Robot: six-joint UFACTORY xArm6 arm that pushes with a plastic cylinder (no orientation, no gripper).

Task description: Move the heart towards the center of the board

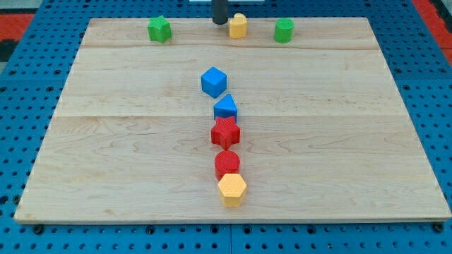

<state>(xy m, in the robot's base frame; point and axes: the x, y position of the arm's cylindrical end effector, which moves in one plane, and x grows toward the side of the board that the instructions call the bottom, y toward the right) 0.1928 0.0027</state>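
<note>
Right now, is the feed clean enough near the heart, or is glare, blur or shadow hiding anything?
Camera view: even light, no glare on the board; blocks cast only faint shadows. The yellow heart looks slightly soft but readable, my tip just to its left; the rod is cut off at the view's top.

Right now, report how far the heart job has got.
Done: my tip has reached the view's top edge of the board, just left of the yellow heart. In hand: lining up on it; whether they touch is unclear. Left: the whole push, since the heart sits at the top edge between two green blocks, far from the center.
</note>
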